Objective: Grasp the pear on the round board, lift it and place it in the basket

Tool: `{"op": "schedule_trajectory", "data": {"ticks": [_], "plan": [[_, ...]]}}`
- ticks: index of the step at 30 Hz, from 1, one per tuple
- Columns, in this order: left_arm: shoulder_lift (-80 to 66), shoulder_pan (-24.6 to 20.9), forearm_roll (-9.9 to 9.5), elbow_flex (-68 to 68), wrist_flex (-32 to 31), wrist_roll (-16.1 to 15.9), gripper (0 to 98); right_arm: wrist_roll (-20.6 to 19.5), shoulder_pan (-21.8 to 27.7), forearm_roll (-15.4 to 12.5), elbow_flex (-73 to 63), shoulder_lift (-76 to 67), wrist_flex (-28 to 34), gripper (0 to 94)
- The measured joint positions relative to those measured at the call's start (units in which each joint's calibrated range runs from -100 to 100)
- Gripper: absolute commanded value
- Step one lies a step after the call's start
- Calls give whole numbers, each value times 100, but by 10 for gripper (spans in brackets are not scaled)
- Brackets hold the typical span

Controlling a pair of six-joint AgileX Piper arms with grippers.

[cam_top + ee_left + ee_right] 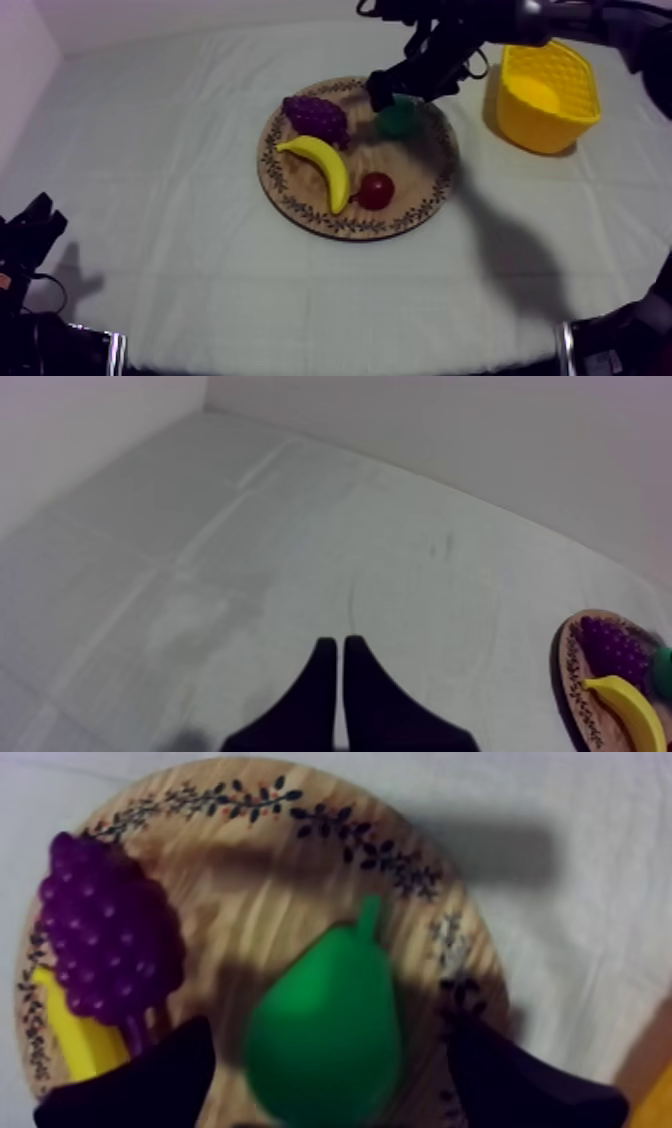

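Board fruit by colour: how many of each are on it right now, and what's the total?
Purple: 1, the grapes
Yellow: 1, the banana
Green: 1, the pear
Red: 1, the small red fruit
Total: 4

The black two-fingered left hand [340, 646] rests low with fingers pressed together, while the black right hand [395, 95] reaches in, fingers spread apart.

Four fruits [322, 163], one board [412, 172], one basket [541, 126]
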Motion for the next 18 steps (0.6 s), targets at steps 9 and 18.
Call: {"op": "schedule_trajectory", "data": {"ticks": [9,18], "plan": [[0,0,0,0,0,0,1,219,-77,-109,-348,474,167,554],[0,0,0,0,0,0,1,282,-73,-121,-119,275,41,498]]}}
